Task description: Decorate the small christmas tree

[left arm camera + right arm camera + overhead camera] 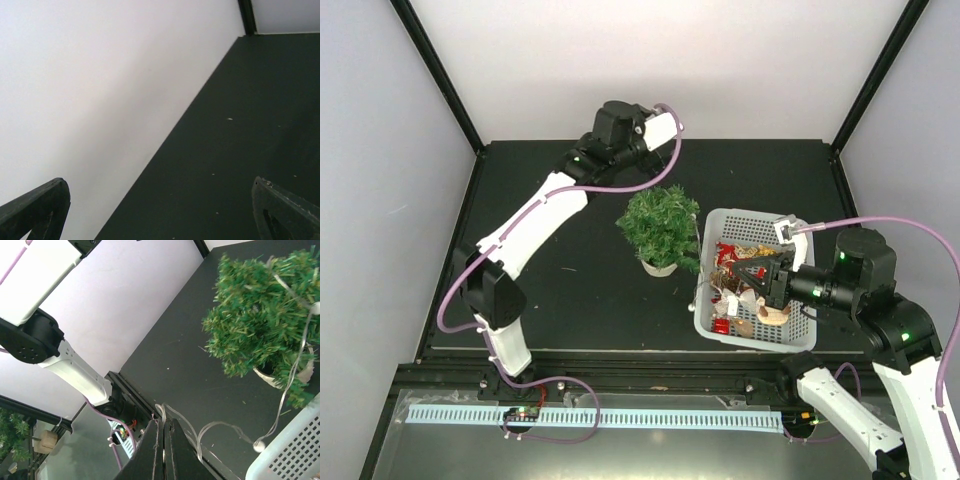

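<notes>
The small christmas tree (660,225), bushy dark green in a cream-white pot (658,267), stands mid-table just left of the white lattice basket (706,322) of red and gold ornaments. My right gripper (735,275) hovers over the basket's left part. In the right wrist view it (163,422) is shut on a thin clear beaded string (258,444) that loops over the table and runs up into the tree (255,315). My left gripper (665,125) is open and empty near the back wall, behind the tree; its fingertips (50,200) frame bare table.
The white back wall (100,100) is close to the left gripper. The left arm (535,225) stretches across the table's left half. A black rail (650,375) runs along the near edge. The basket's corner (295,450) lies right of the string.
</notes>
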Robot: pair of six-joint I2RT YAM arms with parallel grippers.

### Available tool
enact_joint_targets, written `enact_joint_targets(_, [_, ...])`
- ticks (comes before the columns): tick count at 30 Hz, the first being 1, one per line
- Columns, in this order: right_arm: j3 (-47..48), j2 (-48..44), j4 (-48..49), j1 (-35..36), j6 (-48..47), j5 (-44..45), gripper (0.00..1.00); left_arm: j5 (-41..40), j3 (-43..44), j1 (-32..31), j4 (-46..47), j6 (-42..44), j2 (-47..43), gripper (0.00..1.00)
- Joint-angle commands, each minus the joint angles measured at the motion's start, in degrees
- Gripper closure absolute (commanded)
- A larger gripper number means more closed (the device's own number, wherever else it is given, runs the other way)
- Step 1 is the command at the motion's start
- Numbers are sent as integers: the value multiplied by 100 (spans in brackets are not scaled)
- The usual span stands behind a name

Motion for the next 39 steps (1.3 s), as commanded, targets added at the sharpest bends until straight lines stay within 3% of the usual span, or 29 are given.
enact_joint_targets(1, [-9,54,286,43,132,-242,99,-79,42,245,152,-216,-575,1])
enact_joint_targets(9, [-127,220,667,172,306,-422,99,339,-836,706,257,-215,-1488,1])
enact_joint_targets(15, [-145,315,826,318,362,-353,99,387,-1739,833,238,62,-1667,6])
enact_joint_targets(17, [-145,314,821,349,354,-331,99,963,-1881,921,-23,283,-1758,7])
enact_joint_targets(21, [-149,347,676,373,264,-271,99,2994,-1928,1176,-677,1234,-2036,7])
enact_joint_targets(24, [-207,328,688,391,285,-237,99,3325,-1638,1237,-853,1586,-1957,7])
enact_joint_targets(28, [-287,305,701,407,325,-190,99,3706,-842,1195,-1874,2295,-1495,9])
enact_joint_targets(33, [-355,262,680,417,352,-132,99,3308,-299,1012,-2408,2810,-1052,17])
enact_joint_targets(39, [-379,283,711,418,349,-109,99,1568,-901,1025,-1028,1948,-893,18])
